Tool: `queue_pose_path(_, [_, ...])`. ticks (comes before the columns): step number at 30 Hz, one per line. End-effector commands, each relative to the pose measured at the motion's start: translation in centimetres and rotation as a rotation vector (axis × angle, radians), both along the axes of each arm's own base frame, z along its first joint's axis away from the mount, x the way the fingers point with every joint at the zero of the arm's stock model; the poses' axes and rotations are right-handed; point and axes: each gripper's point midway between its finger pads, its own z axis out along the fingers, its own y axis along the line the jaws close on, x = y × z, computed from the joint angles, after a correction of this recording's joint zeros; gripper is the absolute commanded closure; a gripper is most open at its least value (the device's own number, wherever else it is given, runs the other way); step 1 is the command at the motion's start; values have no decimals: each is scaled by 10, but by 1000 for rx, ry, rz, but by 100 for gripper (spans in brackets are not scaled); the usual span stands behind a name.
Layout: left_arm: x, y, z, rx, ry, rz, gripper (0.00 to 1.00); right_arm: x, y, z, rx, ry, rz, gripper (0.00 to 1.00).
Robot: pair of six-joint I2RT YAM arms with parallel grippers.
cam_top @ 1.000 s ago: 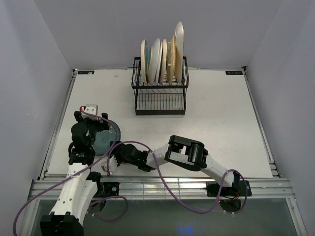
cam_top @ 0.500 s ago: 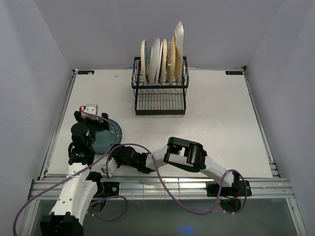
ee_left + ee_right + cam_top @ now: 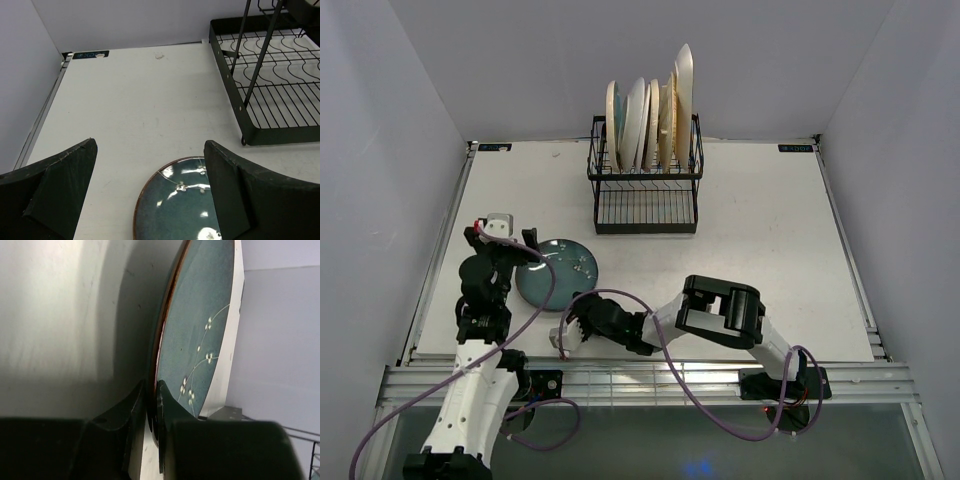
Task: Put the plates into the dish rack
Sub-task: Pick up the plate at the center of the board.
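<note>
A dark teal plate (image 3: 557,273) with a white sprig pattern lies at the front left of the table. My right gripper (image 3: 570,315) reaches in from the right, and in the right wrist view it (image 3: 152,386) is shut on the plate (image 3: 200,325), one finger on each face of the brown rim. My left gripper (image 3: 505,242) hovers open over the plate's left edge. In the left wrist view the plate (image 3: 175,205) shows between its fingers (image 3: 60,190), untouched. The black wire dish rack (image 3: 645,195) stands at the back centre with several plates (image 3: 650,120) upright in its upper slots.
The rack's lower grid tier (image 3: 280,105) and front rail show at the upper right of the left gripper's view. White walls close in the table on the left, back and right. A metal rail (image 3: 650,375) runs along the near edge by the arm bases.
My right gripper has closed on the teal plate's rim and drawn it to the right, out from under the left gripper. The left arm shifted slightly.
</note>
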Motion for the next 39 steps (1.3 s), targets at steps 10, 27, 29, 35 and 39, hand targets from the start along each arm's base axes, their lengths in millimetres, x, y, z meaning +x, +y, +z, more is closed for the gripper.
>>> queue_pose_path(10, [-16, 11, 35, -15, -154, 60, 2, 3, -45, 23, 130, 309, -139, 92])
queue_pose_path(27, [-18, 17, 39, -14, -195, 95, 2, -25, -67, 111, 319, 625, -171, 92])
queue_pose_path(29, [-18, 17, 38, -14, -194, 92, 2, -28, -69, 133, 367, 647, -164, 92])
queue_pose_path(35, [-19, 18, 40, -11, -201, 97, 2, -24, -62, 193, 497, 693, -177, 92])
queue_pose_path(39, [-19, 18, 38, -10, -197, 97, 2, -16, -58, 236, 610, 703, -204, 92])
